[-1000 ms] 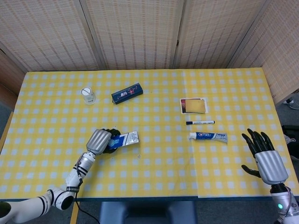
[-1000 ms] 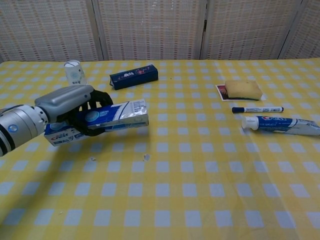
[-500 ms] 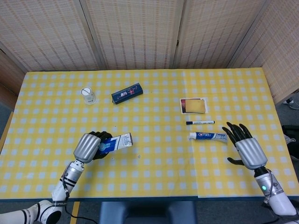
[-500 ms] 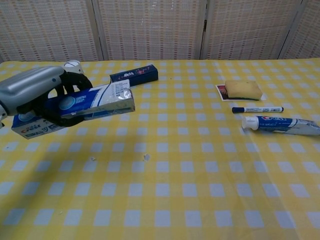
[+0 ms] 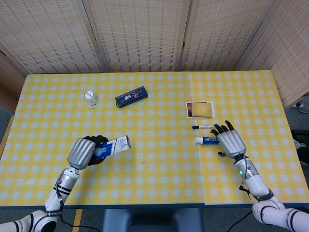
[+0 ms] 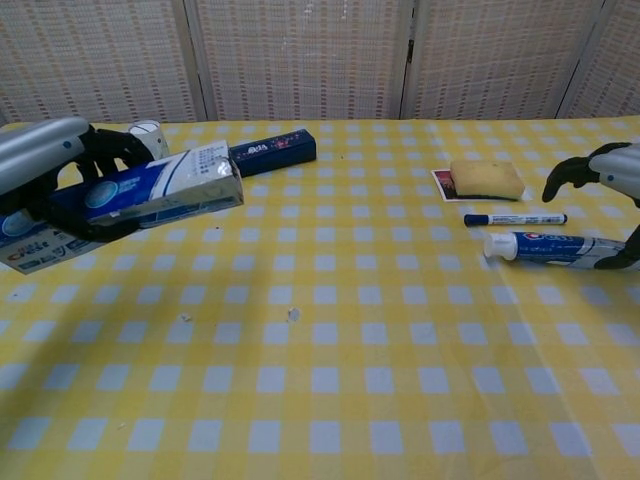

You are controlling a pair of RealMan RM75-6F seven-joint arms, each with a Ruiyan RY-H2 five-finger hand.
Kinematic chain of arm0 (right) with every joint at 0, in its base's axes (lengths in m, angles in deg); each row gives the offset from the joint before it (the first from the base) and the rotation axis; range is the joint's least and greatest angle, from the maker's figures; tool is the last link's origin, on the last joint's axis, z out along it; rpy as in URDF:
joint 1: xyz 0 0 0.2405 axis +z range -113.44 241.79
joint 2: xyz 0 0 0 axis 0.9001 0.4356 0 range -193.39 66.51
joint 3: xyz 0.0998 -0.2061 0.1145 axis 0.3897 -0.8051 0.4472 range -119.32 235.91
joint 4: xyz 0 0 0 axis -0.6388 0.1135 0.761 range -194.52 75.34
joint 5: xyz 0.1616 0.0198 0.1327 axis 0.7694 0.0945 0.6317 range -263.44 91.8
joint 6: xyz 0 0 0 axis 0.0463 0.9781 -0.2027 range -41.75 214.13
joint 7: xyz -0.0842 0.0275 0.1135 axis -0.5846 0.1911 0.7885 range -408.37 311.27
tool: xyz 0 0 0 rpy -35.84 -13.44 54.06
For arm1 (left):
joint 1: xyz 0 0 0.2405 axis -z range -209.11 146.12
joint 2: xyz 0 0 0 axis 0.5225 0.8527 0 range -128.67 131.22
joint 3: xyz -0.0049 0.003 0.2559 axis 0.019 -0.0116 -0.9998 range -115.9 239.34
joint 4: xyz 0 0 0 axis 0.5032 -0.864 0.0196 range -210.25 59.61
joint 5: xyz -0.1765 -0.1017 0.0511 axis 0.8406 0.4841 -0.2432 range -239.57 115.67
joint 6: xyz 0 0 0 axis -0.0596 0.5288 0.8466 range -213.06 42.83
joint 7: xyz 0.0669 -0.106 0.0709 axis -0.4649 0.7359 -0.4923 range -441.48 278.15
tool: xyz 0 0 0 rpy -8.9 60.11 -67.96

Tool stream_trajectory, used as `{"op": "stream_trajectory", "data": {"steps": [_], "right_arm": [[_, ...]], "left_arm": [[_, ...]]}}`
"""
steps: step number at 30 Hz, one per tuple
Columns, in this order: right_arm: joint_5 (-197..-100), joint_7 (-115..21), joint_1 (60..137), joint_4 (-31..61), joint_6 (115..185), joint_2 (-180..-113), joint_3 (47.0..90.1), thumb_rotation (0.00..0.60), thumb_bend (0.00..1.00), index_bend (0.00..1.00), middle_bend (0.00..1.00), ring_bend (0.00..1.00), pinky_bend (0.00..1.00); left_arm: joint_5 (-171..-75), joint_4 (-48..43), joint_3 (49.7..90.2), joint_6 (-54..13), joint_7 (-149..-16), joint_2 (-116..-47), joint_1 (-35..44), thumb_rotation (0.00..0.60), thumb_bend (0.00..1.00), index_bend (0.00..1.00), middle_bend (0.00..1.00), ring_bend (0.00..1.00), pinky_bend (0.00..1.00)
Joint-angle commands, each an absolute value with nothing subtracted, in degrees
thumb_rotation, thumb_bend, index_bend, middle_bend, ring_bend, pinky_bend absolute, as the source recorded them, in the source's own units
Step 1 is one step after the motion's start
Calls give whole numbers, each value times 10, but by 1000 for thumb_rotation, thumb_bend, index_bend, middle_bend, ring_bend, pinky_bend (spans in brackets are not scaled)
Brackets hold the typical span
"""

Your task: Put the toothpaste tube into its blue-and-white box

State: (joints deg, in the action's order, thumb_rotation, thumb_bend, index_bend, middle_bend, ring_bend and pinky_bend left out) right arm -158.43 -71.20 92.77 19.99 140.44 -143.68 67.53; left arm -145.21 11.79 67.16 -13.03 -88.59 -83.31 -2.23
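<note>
Legible text on the toothpaste tube: "Crest".

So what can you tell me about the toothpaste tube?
The tube is white with blue and red print and a white cap at its left end. It looks like soft plastic. It lies flat on the yellow checked cloth, just in front of the marker. The right hand is over its far end with fingers spread; whether it touches is unclear.

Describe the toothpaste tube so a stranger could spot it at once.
On the yellow checked table, look toward its right half, below the sponge and the marker. The toothpaste tube lies flat there, white cap pointing left, under the right robot hand; unlike the thin dark marker, it is fat, white and blue.
</note>
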Motion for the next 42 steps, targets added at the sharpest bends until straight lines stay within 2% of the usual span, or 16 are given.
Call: {"op": "stream_trajectory", "data": {"steps": [1,6,22,30,31,33,36,42], "right_arm": [[-1569,-722,949,172,1391,-1463,686,600,143,312,208,230,86],[-1557,-737,965,149,1383,-1481,683,600,188,362,241,247,86],[-1503,-757,1001,90,1348,-1522,678,600,234,426,289,282,97],[-1478,-780,1016,82,1339,-1537,674,600,292,447,305,293,111],[-1476,-781,1017,83,1338,-1537,673,600,313,461,318,304,142],[-1465,-787,1018,87,1332,-1535,670,600,393,520,372,360,331],[-1453,-799,1022,88,1327,-1533,666,600,454,572,414,408,509],[-1462,-790,1024,83,1339,-1532,662,600,518,592,453,482,648]], "left_arm": [[-1451,113,674,-129,-880,-832,-24,600,343,550,642,565,549],[-1449,106,677,-130,-871,-830,-26,600,348,552,645,565,549],[-1453,83,683,-132,-839,-836,-25,600,353,559,648,566,549],[-1453,80,684,-132,-837,-835,-26,600,353,560,649,565,549],[-1451,80,684,-133,-838,-835,-27,600,353,560,650,565,549],[-1449,81,685,-135,-839,-834,-26,600,353,561,651,565,549],[-1447,80,686,-137,-840,-835,-26,600,353,561,652,565,549],[-1445,71,688,-139,-839,-842,-25,600,352,562,652,566,549]]}}
